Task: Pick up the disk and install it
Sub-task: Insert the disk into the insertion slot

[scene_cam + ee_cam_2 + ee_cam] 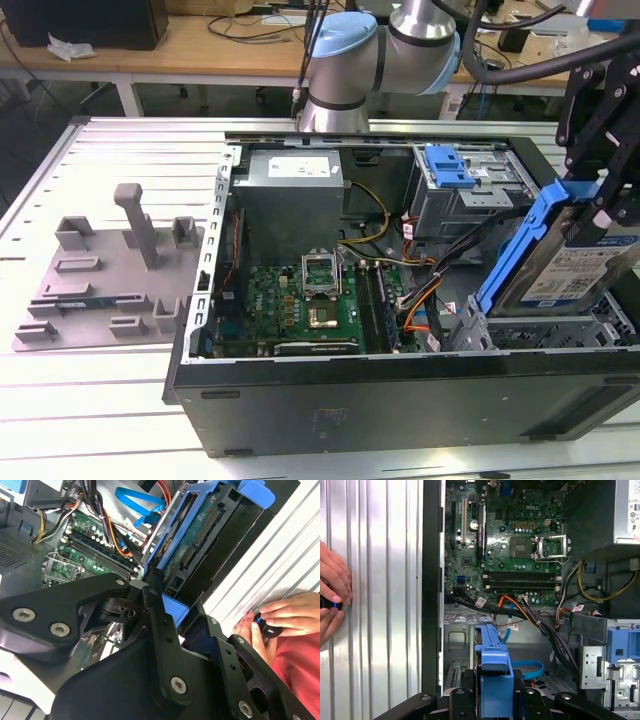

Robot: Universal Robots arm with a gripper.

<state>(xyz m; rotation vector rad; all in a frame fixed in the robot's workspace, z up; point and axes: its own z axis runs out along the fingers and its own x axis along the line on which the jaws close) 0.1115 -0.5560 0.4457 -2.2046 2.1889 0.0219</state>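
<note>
While my claw (597, 192) was clenched on the blue carrier bracket of the disk (560, 265), I held the drive tilted, one end raised, just above the metal drive bay (468, 325) at the exterior view's right end of the open computer case (400, 395). In the second wrist view my fingers (156, 617) pinched the bracket's end, and the drive's circuit-board face was turned toward that camera. As far as I could tell, the drive was not yet seated.

I judged that doing this step well rested on alignment more than on force. The bracket's long sides had to run parallel with the bay's walls before the drive went any deeper, or a corner would catch on the sheet metal and twist in my grip. The tilt needed to flatten gradually, led by the lower end. A bundle of orange and black cables (432, 298) lay near the bay's mouth, beside the motherboard (300, 300), so I reckoned a slow, straight approach was safest, with the drive kept off them. I also thought the clamp should stay firm, since my hold was on plastic.

A person's hands (332, 597) rested on the ribbed table (385, 580) beside the case, around a small dark object. The grey fixture plate (100, 285) sat well apart.
</note>
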